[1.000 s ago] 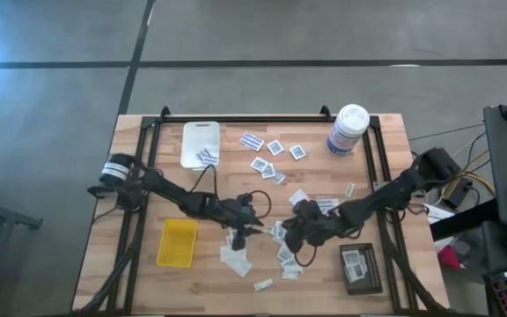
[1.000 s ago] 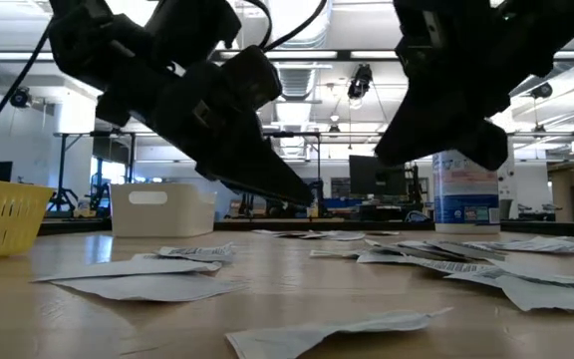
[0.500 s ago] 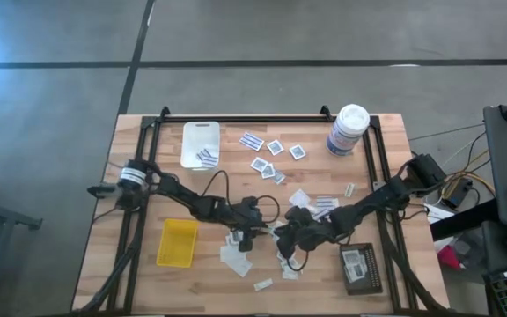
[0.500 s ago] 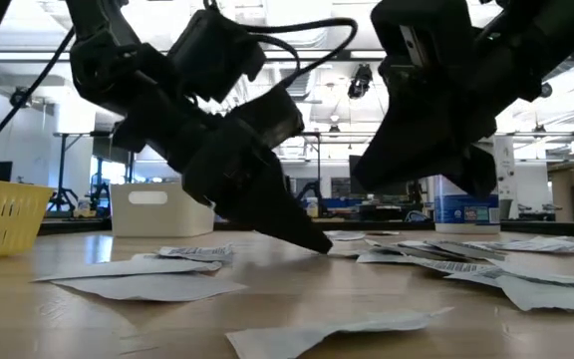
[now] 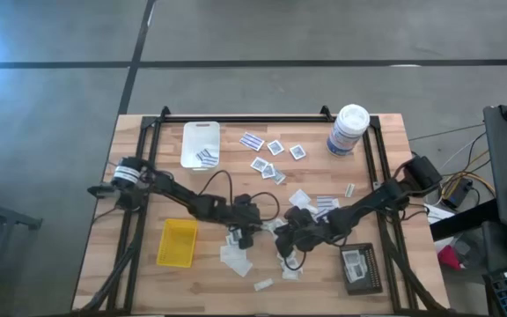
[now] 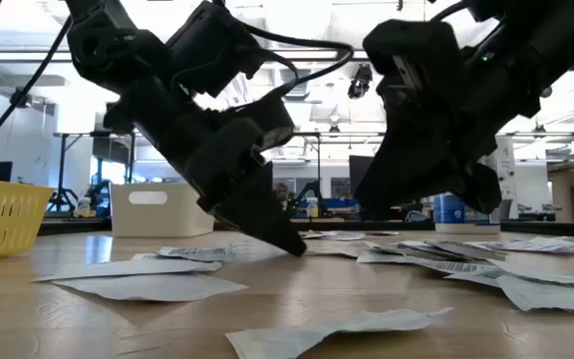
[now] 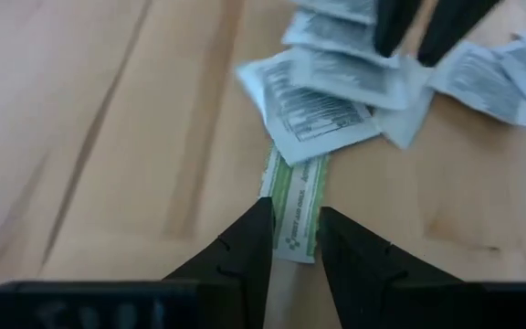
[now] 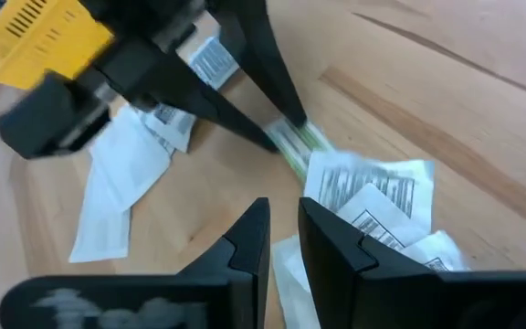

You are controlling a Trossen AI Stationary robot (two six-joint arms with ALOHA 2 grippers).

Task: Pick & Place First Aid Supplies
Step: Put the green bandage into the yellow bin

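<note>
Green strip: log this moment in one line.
left gripper: open, astride green strip | right gripper: nearly closed, beside packets

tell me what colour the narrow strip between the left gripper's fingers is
Green and white narrow strip, clearest in the left wrist view.

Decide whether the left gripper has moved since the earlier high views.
Yes. The left gripper has lowered to the table.

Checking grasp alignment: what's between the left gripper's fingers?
In the left wrist view, a green-and-white strip packet lies on the table in the gap of the left gripper; its end sits between the open fingers.
</note>
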